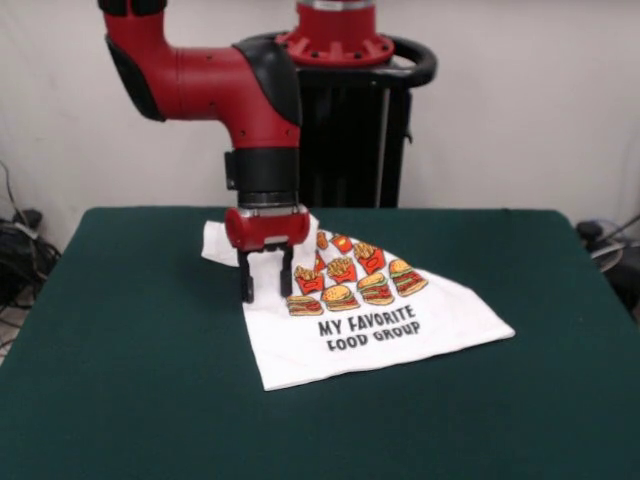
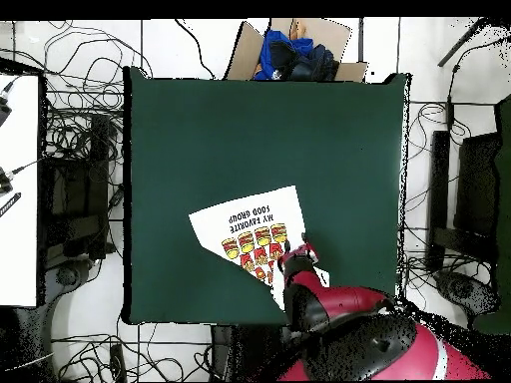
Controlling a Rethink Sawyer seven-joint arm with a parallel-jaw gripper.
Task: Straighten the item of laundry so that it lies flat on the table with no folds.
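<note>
The item of laundry (image 1: 372,335) is a small white kitchen towel printed with burgers, fries and the words "MY FAVORITE FOOD GROUP". It lies on the dark green table (image 1: 120,380), a little toward the robot's side. Its lower part with the text lies flat, while the top part behind the gripper is bunched and folded, with a corner poking out at the left. My gripper (image 1: 266,290) points down at a slant over the towel's upper left edge, its two black fingers apart with white cloth showing between them. In the overhead view the towel (image 2: 248,223) lies skewed, with my red wrist (image 2: 296,262) covering its near corner.
A cardboard box (image 2: 339,40) holding blue clothes sits just beyond the table's (image 2: 200,130) far edge in the overhead view. Cables cover the floor all around. A white surface (image 2: 18,190) stands at the left, and dark chairs at the right.
</note>
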